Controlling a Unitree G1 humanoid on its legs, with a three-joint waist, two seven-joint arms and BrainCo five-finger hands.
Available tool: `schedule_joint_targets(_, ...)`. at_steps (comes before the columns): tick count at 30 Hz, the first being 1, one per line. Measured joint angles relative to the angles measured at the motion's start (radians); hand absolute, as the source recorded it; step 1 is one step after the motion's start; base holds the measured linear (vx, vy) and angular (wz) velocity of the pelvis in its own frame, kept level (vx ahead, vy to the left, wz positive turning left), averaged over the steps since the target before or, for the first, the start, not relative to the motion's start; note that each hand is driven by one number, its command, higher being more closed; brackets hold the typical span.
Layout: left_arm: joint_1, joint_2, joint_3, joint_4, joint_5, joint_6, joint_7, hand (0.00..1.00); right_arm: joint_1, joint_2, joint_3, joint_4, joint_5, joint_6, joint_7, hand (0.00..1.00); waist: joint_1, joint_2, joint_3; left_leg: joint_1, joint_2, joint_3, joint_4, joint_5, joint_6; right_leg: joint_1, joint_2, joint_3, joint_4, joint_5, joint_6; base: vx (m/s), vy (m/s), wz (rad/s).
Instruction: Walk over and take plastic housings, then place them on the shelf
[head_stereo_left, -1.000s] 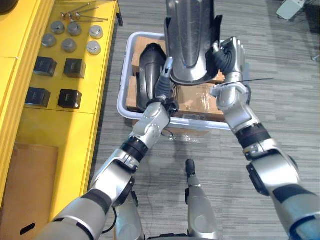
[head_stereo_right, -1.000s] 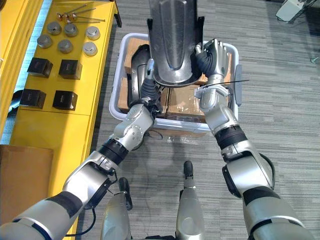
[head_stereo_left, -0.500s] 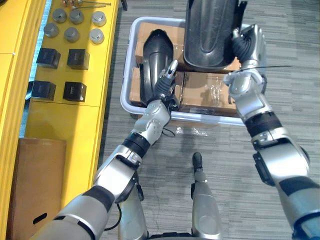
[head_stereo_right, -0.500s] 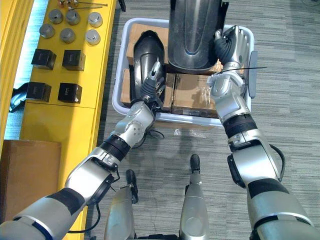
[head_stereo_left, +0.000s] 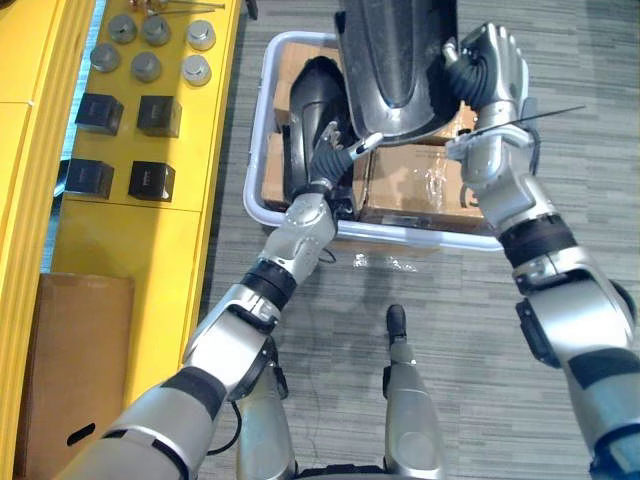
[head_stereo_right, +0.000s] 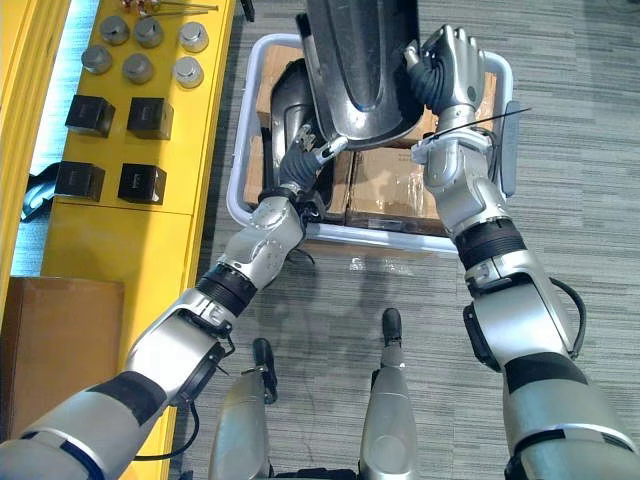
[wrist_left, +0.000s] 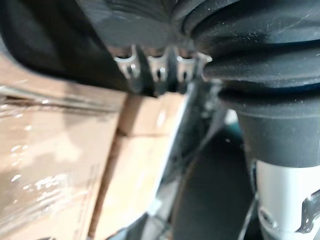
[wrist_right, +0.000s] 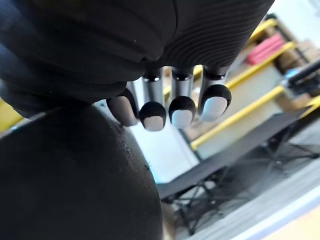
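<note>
The right hand (head_stereo_left: 487, 68) has its fingers (wrist_right: 182, 107) curled against the right edge of the lifted housing (head_stereo_left: 395, 50), a large dark plastic shell held by the right hand alone above the bin. The left hand (head_stereo_left: 333, 158) reaches up from the near side with straight fingers (wrist_left: 159, 67) spread under the shell's near rim, thumb out to the right. Beneath, the white bin (head_stereo_left: 420, 235) on the floor holds taped cardboard boxes (head_stereo_left: 410, 185), and a second housing (head_stereo_left: 310, 110) lies along its left side. Left of the bin stands the yellow shelf (head_stereo_left: 130, 250), carrying black boxes (head_stereo_left: 150, 180) and, farther off, round metal parts (head_stereo_left: 146, 67).
</note>
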Motion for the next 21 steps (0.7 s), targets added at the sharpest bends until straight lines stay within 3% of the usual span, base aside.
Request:
schedule_joint_targets(10, -0.001, 0.067, -0.001, -0.074, -0.161, -0.039, -0.137, 0.00, 0.006, -0.054, 0.072, -0.036, -0.078, -0.076, 0.043, 1.00, -0.003, -0.002, 0.001, 0.031, 0.002, 0.003, -0.004, -0.005, -0.002, 0.041, 0.001, -0.003, -0.026, 0.005, -0.002, 0.00, 0.000, 0.00)
schedule_joint_targets(15, -0.004, 0.082, -0.002, -0.078, -0.173, -0.039, -0.143, 0.00, 0.009, -0.065, 0.081, -0.046, -0.080, -0.087, 0.054, 1.00, -0.003, -0.003, 0.002, 0.039, 0.003, 0.004, -0.007, -0.007, -0.003, 0.052, 0.001, -0.004, -0.033, 0.007, -0.002, 0.02, 0.012, 0.00)
schedule_joint_targets(16, -0.009, 0.088, -0.002, -0.078, -0.186, -0.037, -0.143, 1.00, 0.013, -0.069, 0.081, -0.052, -0.080, -0.090, 0.057, 1.00, -0.004, -0.006, 0.003, 0.041, 0.003, 0.005, -0.008, -0.007, -0.003, 0.053, 0.001, -0.004, -0.033, 0.007, -0.002, 0.00, 0.000, 0.00)
schedule_joint_targets(21, -0.016, 0.107, -0.002, -0.079, -0.190, -0.019, -0.103, 1.00, 0.050, -0.076, 0.080, -0.086, -0.084, -0.118, 0.053, 1.00, -0.009, -0.021, 0.011, 0.055, 0.004, 0.004, -0.010, -0.009, -0.003, 0.071, 0.001, -0.006, -0.039, 0.006, -0.002, 0.00, 0.000, 0.00)
